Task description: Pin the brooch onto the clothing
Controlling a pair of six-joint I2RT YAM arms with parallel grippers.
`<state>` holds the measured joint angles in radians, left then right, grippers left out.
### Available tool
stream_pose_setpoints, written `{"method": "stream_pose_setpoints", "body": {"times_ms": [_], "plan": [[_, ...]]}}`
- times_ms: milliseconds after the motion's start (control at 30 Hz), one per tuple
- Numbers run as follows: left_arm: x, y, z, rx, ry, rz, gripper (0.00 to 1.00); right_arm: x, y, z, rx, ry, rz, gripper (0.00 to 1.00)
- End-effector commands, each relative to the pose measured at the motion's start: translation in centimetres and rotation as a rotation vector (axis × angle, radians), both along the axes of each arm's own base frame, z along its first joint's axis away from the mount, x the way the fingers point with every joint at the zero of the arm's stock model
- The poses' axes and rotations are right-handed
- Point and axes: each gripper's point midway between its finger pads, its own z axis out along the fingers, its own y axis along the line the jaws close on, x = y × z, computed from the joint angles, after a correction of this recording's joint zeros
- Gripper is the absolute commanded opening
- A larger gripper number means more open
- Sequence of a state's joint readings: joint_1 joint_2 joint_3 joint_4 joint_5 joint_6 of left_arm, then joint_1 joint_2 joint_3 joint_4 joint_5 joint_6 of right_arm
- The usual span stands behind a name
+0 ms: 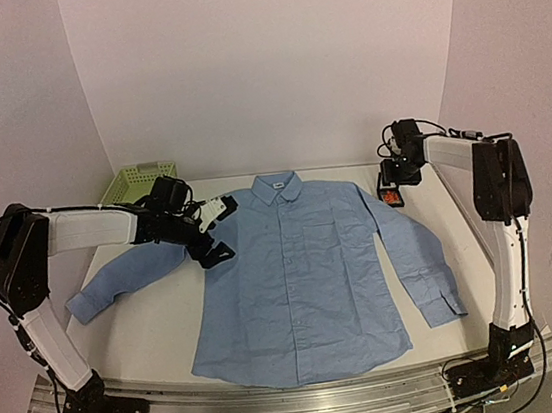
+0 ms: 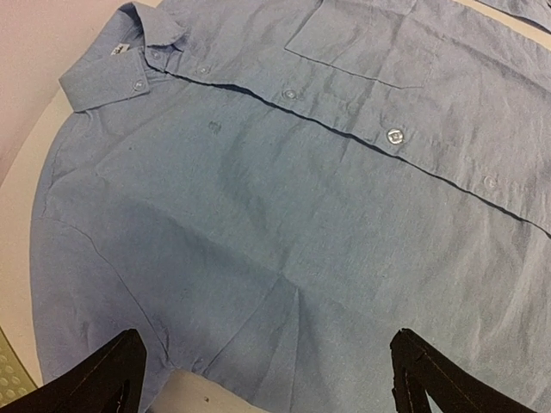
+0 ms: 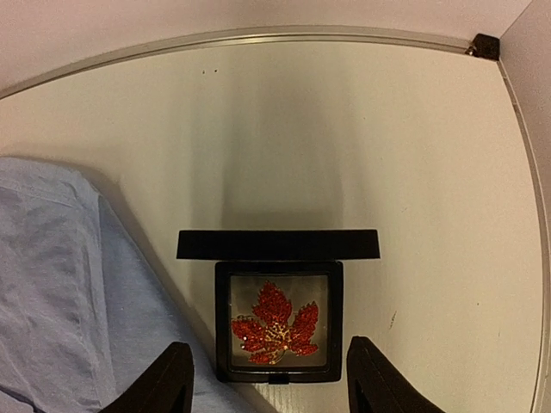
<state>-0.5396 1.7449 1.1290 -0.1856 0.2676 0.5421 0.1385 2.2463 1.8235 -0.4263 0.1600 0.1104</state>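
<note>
- The green mesh basket (image 1: 138, 181) sits at the far left corner of the counter (image 1: 160, 326). The top view shows most of it, while the left wrist view catches only a sliver at its bottom-left edge.
- The left hand (image 1: 216, 233) hovers over the shirt (image 1: 299, 274) at the shoulder on the robot's left. It is spread wide and holds nothing; its wrist view shows the dark fingertips (image 2: 103, 374) far apart above the blue cloth.
- The shirt lies flat and buttoned, front up, collar toward the far wall (image 1: 268, 56), sleeves spread. Only the left wrist view shows its buttons and chest pocket closely.
- The brooch (image 3: 275, 325), a red leaf shape, rests inside a small black box (image 3: 222, 320) with its lid (image 3: 277, 244) raised behind it, just beside the shirt's right sleeve. In the top view it is a mere red speck.
- The right hand (image 3: 271, 379) hangs above the box, its fingers open to either side, gripping nothing.
- The counter is pale with a metal rim, and plain white walls curve around it.
</note>
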Motion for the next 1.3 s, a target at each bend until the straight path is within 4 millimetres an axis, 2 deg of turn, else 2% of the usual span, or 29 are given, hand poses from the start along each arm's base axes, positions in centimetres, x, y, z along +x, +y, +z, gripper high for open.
{"method": "stream_pose_setpoints", "body": {"times_ms": [0, 167, 433, 833, 1100, 1267], "plan": [[1.5, -0.7, 1.7, -0.025, -0.039, -0.004, 0.99, 1.4, -0.3, -2.0, -0.047, -0.009, 0.012, 0.6], [1.8, -0.5, 1.5, -0.008, -0.045, 0.003, 0.99, 1.5, -0.6, -3.3, -0.067, 0.009, 0.009, 0.61], [1.5, -0.2, 0.5, 0.013, -0.026, 0.01, 0.99, 2.2, 0.1, -3.5, -0.048, -0.001, 0.035, 0.61], [1.9, 0.3, -0.3, 0.044, -0.033, 0.031, 0.99, 1.9, 0.0, -5.1, -0.06, 0.027, 0.04, 0.48], [2.2, 0.6, -0.5, 0.053, -0.037, 0.038, 0.99, 1.1, 0.1, -6.6, -0.049, 0.062, 0.044, 0.48], [2.6, 1.0, -0.7, 0.06, -0.041, 0.04, 1.0, 0.5, -0.1, -7.3, -0.053, 0.082, 0.037, 0.53]]}}
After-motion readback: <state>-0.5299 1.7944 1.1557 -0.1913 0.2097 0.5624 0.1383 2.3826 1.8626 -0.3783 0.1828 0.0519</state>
